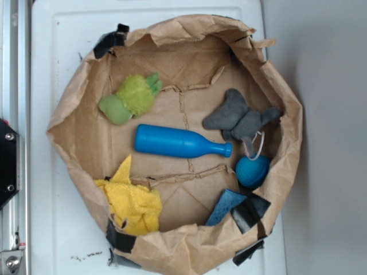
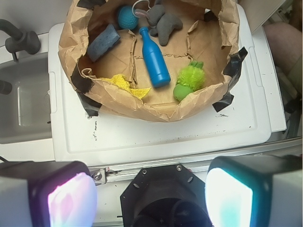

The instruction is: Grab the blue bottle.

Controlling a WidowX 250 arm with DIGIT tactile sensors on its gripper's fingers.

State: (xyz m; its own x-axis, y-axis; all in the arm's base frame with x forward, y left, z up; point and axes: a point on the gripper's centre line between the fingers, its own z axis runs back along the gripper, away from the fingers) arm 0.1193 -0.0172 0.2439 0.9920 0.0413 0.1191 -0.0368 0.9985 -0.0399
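- Closest to my wrist camera are the two fingers (image 2: 61, 196) of my gripper (image 2: 149, 194), spread wide apart with nothing between them; the pads glow pinkish on one side and teal on the other.
- Between them I see the black mount (image 2: 163, 198) of the arm, sitting over a metal rail.
- Past the rail lies the white board (image 2: 156, 132), bare on its near part apart from a few dark specks.
- To one side of the board there is a sink (image 2: 23, 104) with a grey tap above it.
- On the far half of the board sits the brown paper bag (image 2: 142, 111), its rolled-down walls forming a bowl and held down with strips of black tape (image 2: 229, 71).
- Just inside the near wall I see the yellow cloth (image 2: 127, 85) and the green plush toy (image 2: 189, 80).
- The blue bottle (image 2: 154, 56) lies on its side in the middle of the bag floor, base towards me and narrow neck pointing away, well apart from my gripper and untouched.
- In the overhead view the bottle (image 1: 180, 142) lies between the green toy (image 1: 131, 98) and the yellow cloth (image 1: 133, 201).
- Farther back I see the flat blue sponge (image 2: 103, 42) leaning near the wall.
- Farthest are the blue ribbed ball (image 2: 127, 17) and the grey plush toy (image 2: 163, 21), close to the bottle's neck.
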